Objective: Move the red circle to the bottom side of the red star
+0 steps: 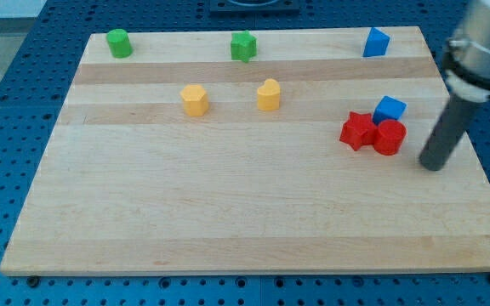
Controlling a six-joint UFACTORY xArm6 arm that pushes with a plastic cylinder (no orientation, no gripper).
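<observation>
my tip [433,165] down on wooden board [228,221], bare rod so no jaws to call open or closed, touching nothing. red circle [390,137] at its 9 o'clock, near but apart. circle pressed against red star [358,131], sitting at star's 3 o'clock. blue cube [390,109] at circle's 12, touching. yellow, green blocks well apart toward 10 o'clock.

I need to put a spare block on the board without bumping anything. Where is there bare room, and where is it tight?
The whole lower half of the board, below the two yellow blocks, is bare. The left side under the green block is free too. It is tight at the view's right: red star, red circle and blue cube cluster, with my tip beside them.
</observation>
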